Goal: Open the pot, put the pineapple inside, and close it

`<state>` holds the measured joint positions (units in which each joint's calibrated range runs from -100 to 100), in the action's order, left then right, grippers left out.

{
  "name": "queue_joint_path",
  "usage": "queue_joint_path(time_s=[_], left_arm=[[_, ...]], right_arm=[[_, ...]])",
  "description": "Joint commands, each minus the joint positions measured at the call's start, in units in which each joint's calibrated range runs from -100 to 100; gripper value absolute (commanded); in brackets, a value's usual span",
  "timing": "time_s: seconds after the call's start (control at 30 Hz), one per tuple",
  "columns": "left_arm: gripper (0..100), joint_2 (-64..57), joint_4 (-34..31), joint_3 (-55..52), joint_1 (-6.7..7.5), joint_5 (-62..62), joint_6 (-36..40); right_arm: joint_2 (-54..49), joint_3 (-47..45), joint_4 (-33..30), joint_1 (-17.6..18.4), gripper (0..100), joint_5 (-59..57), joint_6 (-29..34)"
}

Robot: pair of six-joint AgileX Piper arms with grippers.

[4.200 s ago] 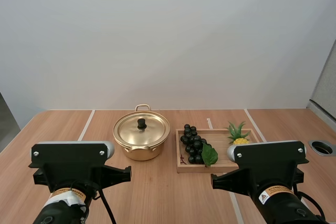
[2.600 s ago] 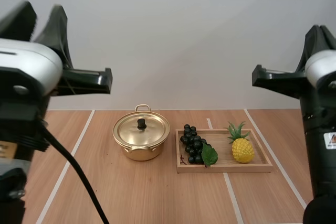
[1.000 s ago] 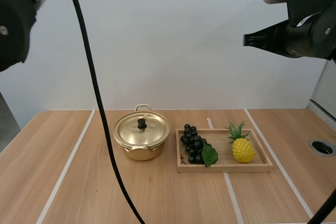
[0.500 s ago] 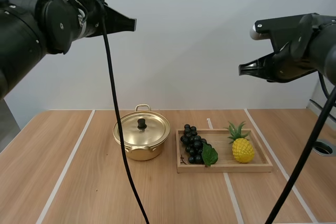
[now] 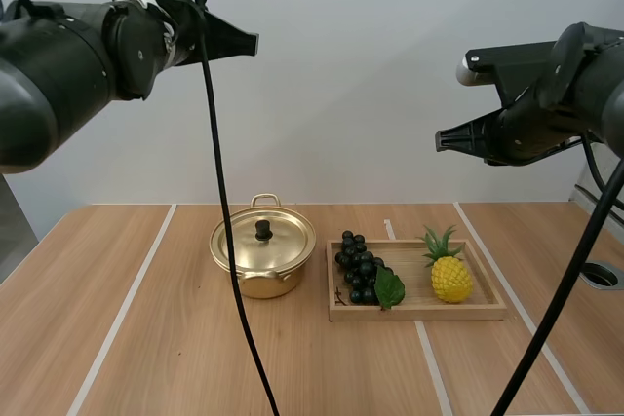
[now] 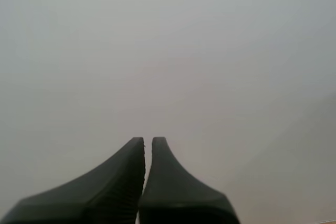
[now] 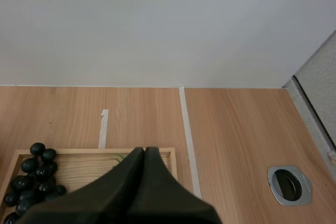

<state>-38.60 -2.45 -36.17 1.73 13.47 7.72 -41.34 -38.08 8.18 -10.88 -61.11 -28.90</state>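
Two arms are up in the air and nothing on the table [image 5: 146, 338] has been touched, so this job is right at the start line. The left arm [image 5: 88, 36] fills the upper left of the high view, the right arm [image 5: 546, 104] hangs at the upper right, and both are well above the wood.

Down at centre frame sits the golden pot [image 5: 263, 265], its lid [image 5: 263, 239] squarely on top with the black knob [image 5: 263, 230] standing upright. Just to its right lies the wooden tray [image 5: 419, 311]. A bunch of grapes [image 5: 359, 268] takes the tray's left half, and the pineapple [image 5: 448, 275] stands in the right half, leafy crown pointing away. It is well apart from both arms.

The left gripper [image 6: 147, 141] has its two fingers pressed close, only a hairline between them and nothing held, aimed at the blank wall. The right gripper [image 7: 143, 150] is closed too, one dark wedge with nothing in it, looking down over the far edge of the tray with the grapes off to one side.

By my reckoning all three steps remain: lift the lid off, carry the pineapple into the pot, then put the lid back. Each arm has a long way down to go, and both sets of fingers must spread before either can take hold of anything.
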Motion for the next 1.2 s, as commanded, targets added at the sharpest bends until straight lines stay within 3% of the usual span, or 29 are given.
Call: queue_joint_path(time_s=[0.0,0.23,0.5,0.67,1.17], left_arm=[[0,1.72,0.15,0.47,-0.40,-1.22,0.65],[0,5.81,0.51,0.47,-0.04,1.02,0.65],[0,11.85,0.51,0.47,2.85,21.68,-7.43],[0,15.88,2.97,0.47,3.73,30.81,-8.02],[0,21.71,4.33,0.47,3.73,25.13,-11.27]], right_arm=[[-0.49,0.37,2.03,-0.18,0,-0.34,-2.93],[-0.07,0.37,2.02,-0.18,0,-0.34,-3.66],[2.63,0.37,2.02,-0.18,0,-1.65,-4.32],[3.63,0.24,2.31,-0.18,0,-1.90,-5.23],[5.28,0.12,2.67,-0.18,0,-2.62,-6.16]])
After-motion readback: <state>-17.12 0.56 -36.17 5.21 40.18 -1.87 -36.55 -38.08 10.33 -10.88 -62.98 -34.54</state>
